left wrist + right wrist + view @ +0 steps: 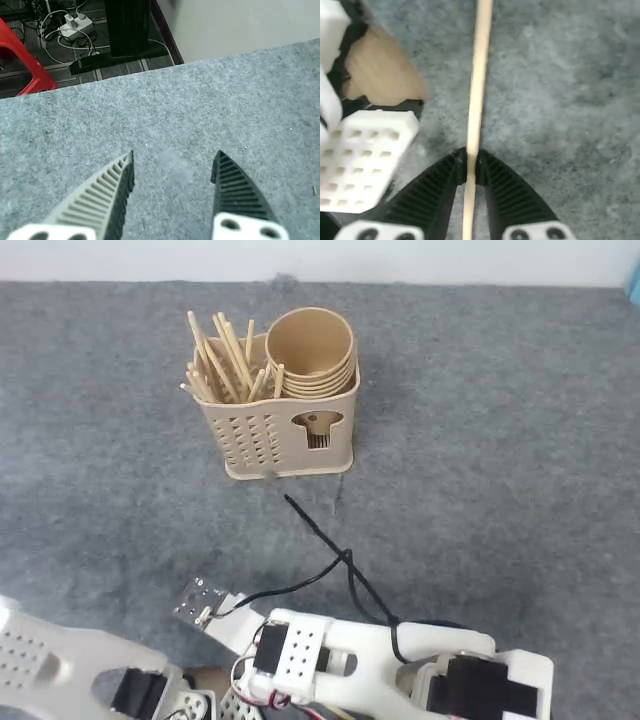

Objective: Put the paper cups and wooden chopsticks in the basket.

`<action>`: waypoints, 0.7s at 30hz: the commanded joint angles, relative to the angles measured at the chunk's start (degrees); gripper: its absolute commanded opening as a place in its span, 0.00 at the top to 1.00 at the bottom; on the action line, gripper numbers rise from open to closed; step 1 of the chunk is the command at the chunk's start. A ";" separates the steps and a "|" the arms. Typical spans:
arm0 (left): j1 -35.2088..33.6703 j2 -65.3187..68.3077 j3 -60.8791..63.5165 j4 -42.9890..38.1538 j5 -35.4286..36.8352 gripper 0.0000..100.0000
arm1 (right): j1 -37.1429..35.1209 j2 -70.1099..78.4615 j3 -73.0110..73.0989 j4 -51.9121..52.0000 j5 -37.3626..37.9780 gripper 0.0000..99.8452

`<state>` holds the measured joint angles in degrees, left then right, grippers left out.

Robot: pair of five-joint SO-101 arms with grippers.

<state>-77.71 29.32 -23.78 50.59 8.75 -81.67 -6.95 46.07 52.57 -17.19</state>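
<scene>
R gripper low over carpet, jaws pinched on one chopstick running ahead past tips; both ends cut off. L gripper spread wide, holding nothing. Basket well ahead.

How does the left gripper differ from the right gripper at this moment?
The left gripper is open and empty; the right gripper is shut on a pale wooden chopstick. The left gripper has one pale and one black finger; the right gripper's are both black. Both are over grey felt.
</scene>
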 commanded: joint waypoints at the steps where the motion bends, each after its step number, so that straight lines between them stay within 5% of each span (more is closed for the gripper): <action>1: 0.79 -2.29 -4.09 2.37 1.23 0.76 | 3.12 -2.15 -0.62 1.54 0.88 0.99; 11: 8.26 -9.41 -18.59 23.82 6.77 0.76 | 12.97 -36.09 -0.88 3.38 8.26 0.99; 17: 16.88 -14.95 -27.12 32.79 7.38 0.76 | 23.78 -61.14 -1.58 -11.47 13.71 0.99; 21: 24.35 -18.46 -31.08 38.68 7.38 0.76 | 30.46 -65.45 -1.58 -23.78 13.80 0.99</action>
<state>-58.81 16.48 -50.86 85.67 15.08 -55.74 -69.01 46.24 37.89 -4.53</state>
